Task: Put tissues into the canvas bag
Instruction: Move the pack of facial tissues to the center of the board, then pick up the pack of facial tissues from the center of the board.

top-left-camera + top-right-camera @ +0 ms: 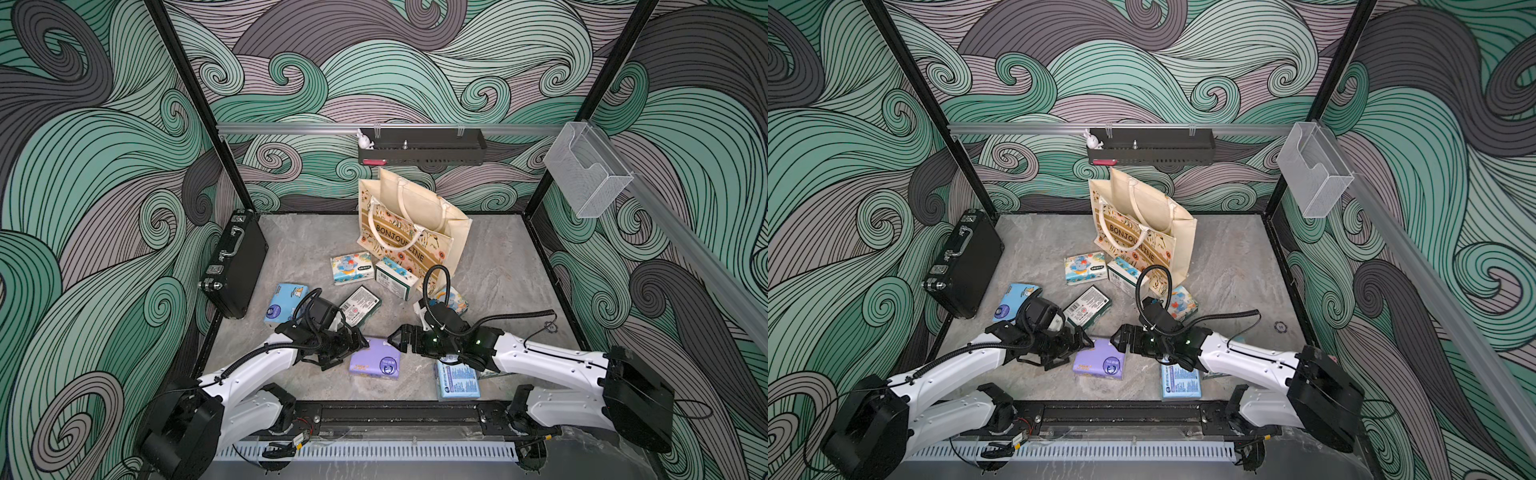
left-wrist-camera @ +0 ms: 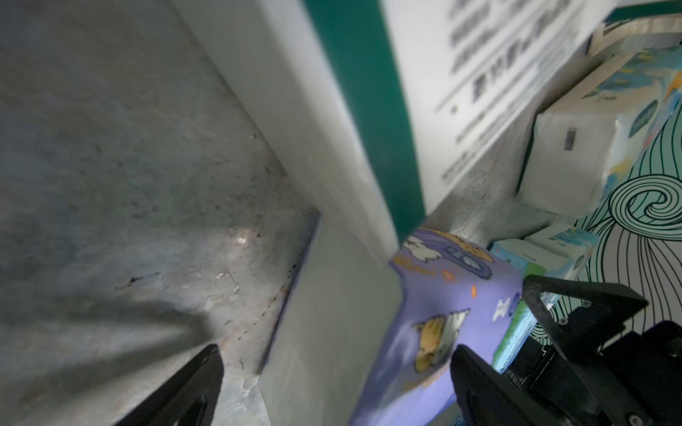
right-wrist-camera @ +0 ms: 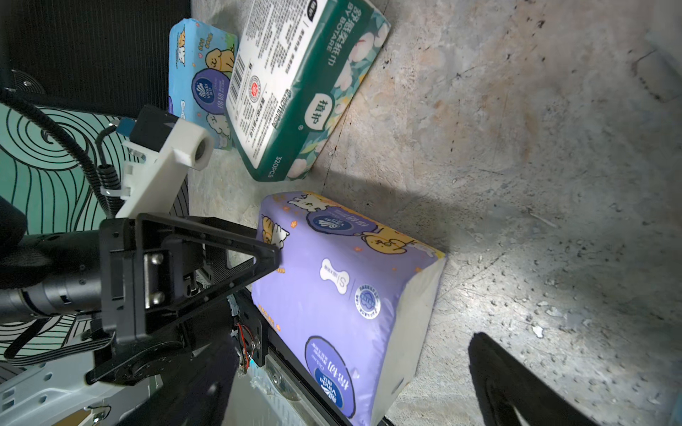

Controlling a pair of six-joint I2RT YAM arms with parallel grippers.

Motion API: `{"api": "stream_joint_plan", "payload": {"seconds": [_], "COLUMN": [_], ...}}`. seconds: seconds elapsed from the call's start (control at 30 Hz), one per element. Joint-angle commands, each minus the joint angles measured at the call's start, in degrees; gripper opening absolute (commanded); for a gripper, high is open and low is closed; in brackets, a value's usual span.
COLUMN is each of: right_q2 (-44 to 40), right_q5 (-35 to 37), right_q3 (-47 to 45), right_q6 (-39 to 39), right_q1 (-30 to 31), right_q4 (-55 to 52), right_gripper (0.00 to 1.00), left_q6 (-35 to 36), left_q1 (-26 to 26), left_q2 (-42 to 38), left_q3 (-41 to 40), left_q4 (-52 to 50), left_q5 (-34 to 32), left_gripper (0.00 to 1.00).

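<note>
Near the worktop's (image 1: 498,270) front edge, left gripper (image 1: 355,351) and right gripper (image 1: 395,340), jaws apart, flanked the purple pack (image 1: 376,363); a central grip seemed best.

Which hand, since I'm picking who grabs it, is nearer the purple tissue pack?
Left: the left hand straddles one end of the purple pack; the right hand hovers open at its opposite corner.

Open floor (image 1: 511,266) R of canvas bag (image 1: 419,245): wide passage. Also a clear strip btwn bag and black briefcase (image 1: 235,266) leaning at L wall. Bag mouth faces up. Black shelf (image 1: 422,151) on back rail sits close over its top. Bag's foot cluttered w/ cartoon pack (image 1: 351,268) and green-white pack (image 1: 395,278). Centre-front tight: L arm (image 1: 266,357) and R arm (image 1: 540,353) converge over purple pack (image 1: 376,359).
</note>
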Motion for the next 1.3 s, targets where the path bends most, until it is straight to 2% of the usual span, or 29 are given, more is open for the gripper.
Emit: {"api": "stream_joint_plan", "payload": {"seconds": [0.0, 0.03, 0.07, 0.13, 0.17, 0.23, 0.33, 0.53, 0.67, 0.9, 1.27], "right_q2": [1.11, 1.52, 1.96, 2.90, 3.54, 4.68, 6.12, 8.00, 8.18, 10.37, 19.59], "right_q5": [-1.33, -1.72, -2.17, -2.87, -3.27, -4.03, -4.79, -5.45, -5.23, -5.86, -12.86], "right_q3": [-0.97, -1.26, -1.58, -2.37, -2.55, -2.61, -2.90, -3.15, -3.93, -4.22, -5.81], "right_q6": [-0.85, -0.77, -0.52, 0.21, 0.60, 1.31, 2.49, 3.37, 3.59, 4.07, 7.51], "right_q1": [-0.07, -0.05, -0.07, -0.05, -0.09, -0.05, 0.04, 0.04, 0.04, 0.04, -0.15], "right_q4": [0.31, 1.08, 2.00, 4.01, 4.75, 5.80, 7.45, 9.39, 11.00, 13.19, 31.21], "right_gripper": [0.97, 0.97, 0.97, 0.96, 0.96, 0.95, 0.95, 0.95, 0.99, 0.99, 0.99], "left_q6": [2.57, 2.43, 2.29, 2.35, 2.50, 2.62, 2.88, 3.31, 3.19, 3.54, 3.83], "left_q1": [-0.64, -0.73, -0.74, -0.78, -0.75, -0.74, -0.75, -0.74, -0.79, -0.74, -0.66], "left_q2": [-2.75, -4.18, -5.48, -7.21, -7.66, -7.56, -6.06, -3.54, -3.62, -3.67, -5.60], "left_q3": [-1.13, -1.91, -2.48, -3.09, -3.31, -3.51, -3.46, -4.86, -6.20, -7.60, -8.68], "left_q4": [0.82, 1.76, 2.45, 2.41, 2.62, 2.63, 2.84, 3.79, 3.85, 3.05, 1.75], "left_q5": [1.87, 2.20, 2.36, 2.10, 2.17, 2.51, 3.10, 2.10, 0.74, -0.28, -1.06], "left_gripper": [0.99, 0.98, 0.92, 0.73, 0.59, 0.40, 0.24, 0.14, 0.13, 0.12, 0.10]}}
